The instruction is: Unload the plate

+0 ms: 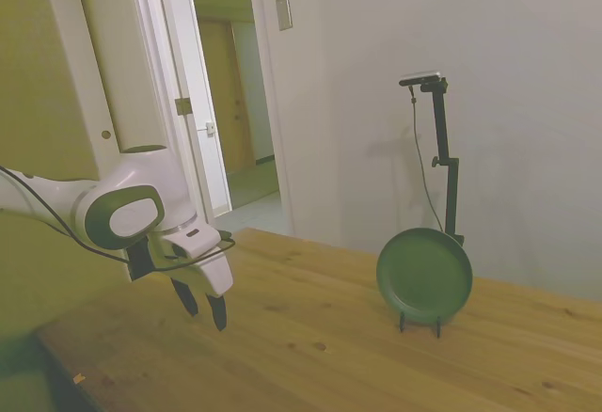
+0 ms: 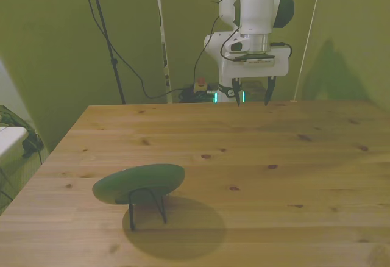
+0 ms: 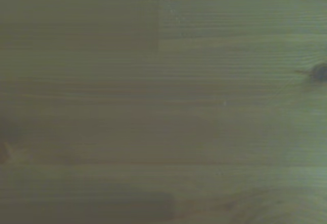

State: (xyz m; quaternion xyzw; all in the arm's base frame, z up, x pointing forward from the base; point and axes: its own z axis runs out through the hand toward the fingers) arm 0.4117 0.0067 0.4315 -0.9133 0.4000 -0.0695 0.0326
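Note:
The dark green plate (image 1: 424, 276) stands nearly upright on a thin black wire stand (image 1: 419, 322), leaning back a little. In the front view the plate (image 2: 139, 183) shows edge-on near the front view's left, on the stand's legs (image 2: 147, 204). My gripper (image 1: 203, 305) hangs over the table's other end, far from the plate, with its fingers pointing down. In the front view the gripper (image 2: 252, 99) is open, with nothing between its fingers. The wrist view holds only blurred wood grain of the table (image 3: 163, 101).
The wooden table (image 2: 256, 175) stretches between gripper and plate with only knots in its boards. A wall stands close behind the plate in the side view. Cables and a thin pole (image 2: 161, 35) rise behind the table's far edge.

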